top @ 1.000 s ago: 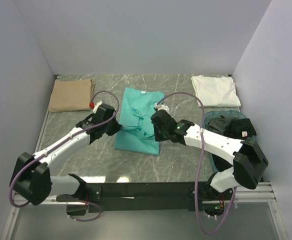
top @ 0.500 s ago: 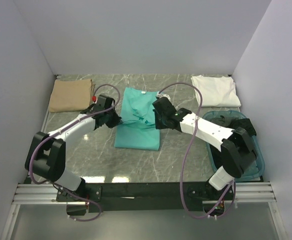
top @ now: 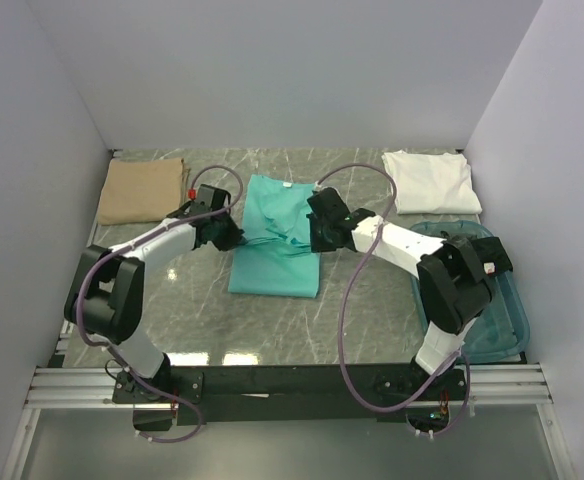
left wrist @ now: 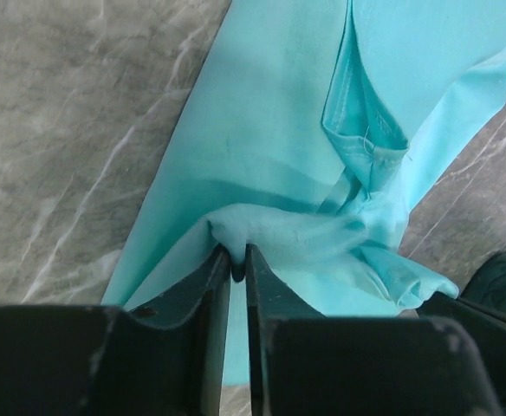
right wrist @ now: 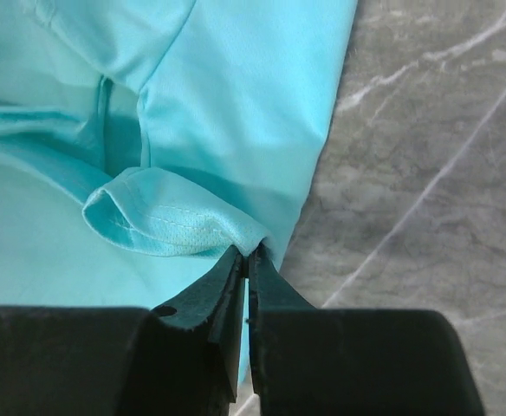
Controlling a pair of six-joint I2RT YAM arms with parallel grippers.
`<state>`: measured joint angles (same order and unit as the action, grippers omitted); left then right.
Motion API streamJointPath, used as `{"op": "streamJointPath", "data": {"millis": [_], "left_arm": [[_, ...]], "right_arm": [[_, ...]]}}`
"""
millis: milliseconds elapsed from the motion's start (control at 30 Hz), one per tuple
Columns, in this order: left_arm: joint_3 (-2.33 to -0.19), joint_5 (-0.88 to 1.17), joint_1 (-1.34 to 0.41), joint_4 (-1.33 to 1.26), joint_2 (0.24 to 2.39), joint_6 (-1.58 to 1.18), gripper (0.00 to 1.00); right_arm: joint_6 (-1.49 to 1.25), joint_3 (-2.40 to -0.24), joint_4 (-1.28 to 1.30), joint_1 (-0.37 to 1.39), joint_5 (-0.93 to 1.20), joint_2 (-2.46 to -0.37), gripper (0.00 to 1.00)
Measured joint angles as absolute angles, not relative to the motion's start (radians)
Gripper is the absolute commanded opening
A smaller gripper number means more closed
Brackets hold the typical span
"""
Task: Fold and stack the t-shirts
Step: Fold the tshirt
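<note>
The teal t-shirt lies lengthwise in the middle of the table, its near part folded up over the rest. My left gripper is shut on a pinch of its left edge, seen in the left wrist view. My right gripper is shut on its right edge by a hemmed fold, seen in the right wrist view. The tan t-shirt lies folded at the back left. The white t-shirt lies folded at the back right. Dark grey t-shirts lie in the tub.
A blue-green plastic tub stands at the right, by the right arm's base. White walls close the back and both sides. The arms' cables arch over the table near the teal shirt.
Both grippers have carried the teal shirt's near edge away from me, towards the back, folding it over. The shirt's visible length has changed little.
</note>
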<state>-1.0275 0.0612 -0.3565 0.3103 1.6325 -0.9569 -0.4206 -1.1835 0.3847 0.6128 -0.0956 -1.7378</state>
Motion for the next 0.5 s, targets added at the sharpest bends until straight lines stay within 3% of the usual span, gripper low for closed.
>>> {"op": "streamJointPath", "data": {"millis": [67,133,167,200,267,367,500], "left_arm": [[-1.037,0.064,-0.354,0.306,1.648,-0.953,0.25],[-1.044,0.064,-0.35,0.303,1.661,-0.944,0.4],[-1.048,0.065,-0.348,0.303,1.666,-0.942,0.46],[-1.05,0.066,-0.347,0.303,1.667,-0.939,0.66],[-1.054,0.066,-0.345,0.307,1.666,-0.927,0.97],[-1.06,0.062,-0.343,0.307,1.654,-0.934,0.99],[-1.027,0.052,-0.343,0.319,1.549,-0.933,0.99]], "right_arm": [[-0.421,-1.197,0.377,0.607,-0.089,-1.757,0.16],[-0.427,-1.207,0.371,0.6,-0.088,-1.771,0.48],[-0.427,-1.213,0.371,0.596,-0.089,-1.776,0.56],[-0.422,-1.221,0.373,0.591,-0.091,-1.778,0.69],[-0.418,-1.235,0.377,0.584,-0.095,-1.778,0.77],[-0.419,-1.245,0.365,0.579,-0.096,-1.773,0.83],[-0.43,-1.171,0.344,0.578,-0.072,-1.71,0.84]]}}
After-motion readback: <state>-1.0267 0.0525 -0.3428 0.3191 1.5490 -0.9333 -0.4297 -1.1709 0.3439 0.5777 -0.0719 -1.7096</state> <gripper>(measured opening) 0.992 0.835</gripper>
